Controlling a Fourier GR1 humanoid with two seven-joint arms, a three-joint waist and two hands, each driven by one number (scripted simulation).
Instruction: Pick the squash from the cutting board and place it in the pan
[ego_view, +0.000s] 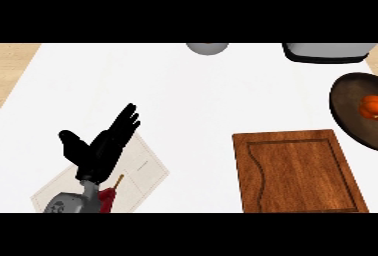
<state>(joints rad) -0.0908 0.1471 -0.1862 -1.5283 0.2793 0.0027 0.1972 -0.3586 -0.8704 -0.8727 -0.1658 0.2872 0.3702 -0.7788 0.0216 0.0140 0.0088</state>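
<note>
I see one wooden cutting board (297, 171), bare on top. One orange squash (369, 107) sits in the single dark pan (347, 107) just up-right of the board, clipped by the frame edge, so I cannot tell its long axis. One hand visible: left hand (103, 147), well left of the board, fingers straight and close together, holding nothing.

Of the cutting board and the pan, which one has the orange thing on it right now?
The pan, the dark round one at the right edge. The orange item sits inside it, while the wooden cutting board below it holds nothing.
</note>
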